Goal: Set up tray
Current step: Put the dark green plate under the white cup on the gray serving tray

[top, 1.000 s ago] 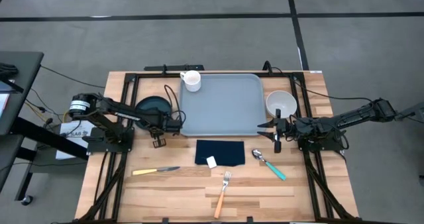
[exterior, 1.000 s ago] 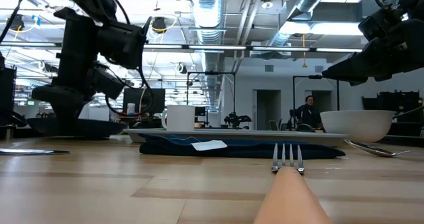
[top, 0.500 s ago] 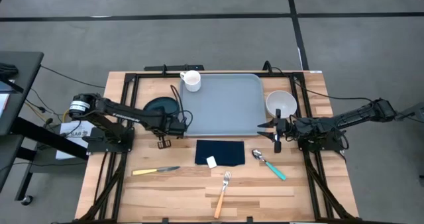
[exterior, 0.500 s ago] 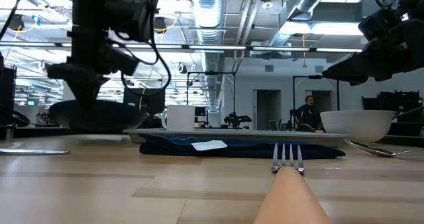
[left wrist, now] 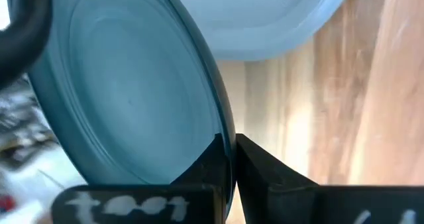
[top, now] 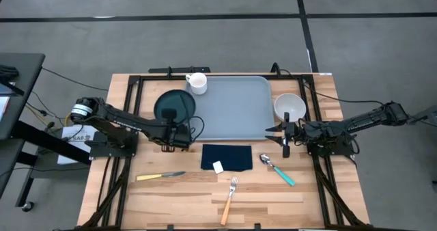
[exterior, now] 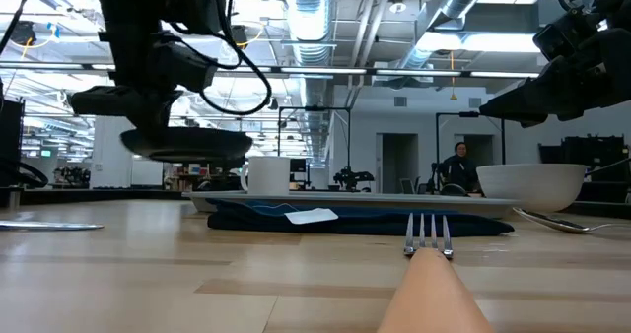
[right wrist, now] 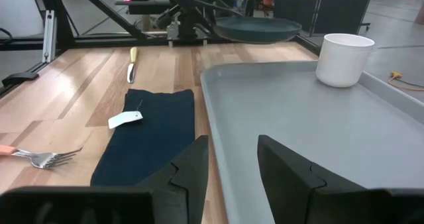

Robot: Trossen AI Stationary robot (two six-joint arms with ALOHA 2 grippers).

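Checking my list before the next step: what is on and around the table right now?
tray: 1, light blue-grey, far middle of the table
plate: 1, dark teal, held above the tray's left edge
mug: 1, white, tray's far left corner
bowl: 1, white, on the table right of the tray
napkin: 1, dark navy, near side of the tray, with a white tag
knife: 1, yellow handle, near left
fork: 1, orange handle, near middle
spoon: 1, teal handle, right of the napkin
person: 1, far in the room
left gripper: jaws shut on the plate's rim
right gripper: jaws open, at the tray's right edge
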